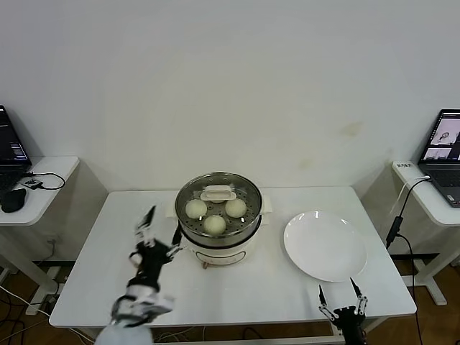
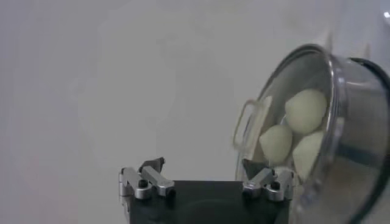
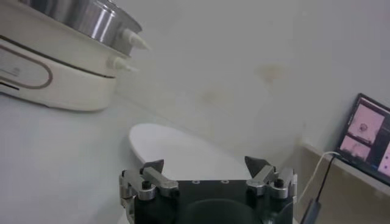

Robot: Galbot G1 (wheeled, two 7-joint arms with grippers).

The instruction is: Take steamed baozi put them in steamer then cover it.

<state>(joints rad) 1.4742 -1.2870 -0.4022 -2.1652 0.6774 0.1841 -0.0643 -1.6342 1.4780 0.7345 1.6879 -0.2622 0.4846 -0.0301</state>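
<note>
The steamer (image 1: 219, 236) stands mid-table on its white cooker base, with the glass cover (image 1: 218, 192) resting on it. Through the glass I see three baozi (image 1: 195, 208) (image 1: 236, 207) (image 1: 214, 224). My left gripper (image 1: 162, 230) is open and empty, just left of the steamer and apart from it. In the left wrist view the left gripper (image 2: 203, 163) faces the covered steamer (image 2: 359, 152), with the cover's handle (image 2: 253, 125) and the baozi (image 2: 306, 111) behind the glass. My right gripper (image 1: 336, 289) (image 3: 206, 163) is open and empty at the table's front right edge.
A flat white plate (image 1: 325, 246) (image 3: 177, 149) lies right of the steamer, bare. Side desks with laptops (image 1: 447, 147) stand on both sides, with cables hanging off the right one. The steamer's base (image 3: 49, 73) shows in the right wrist view.
</note>
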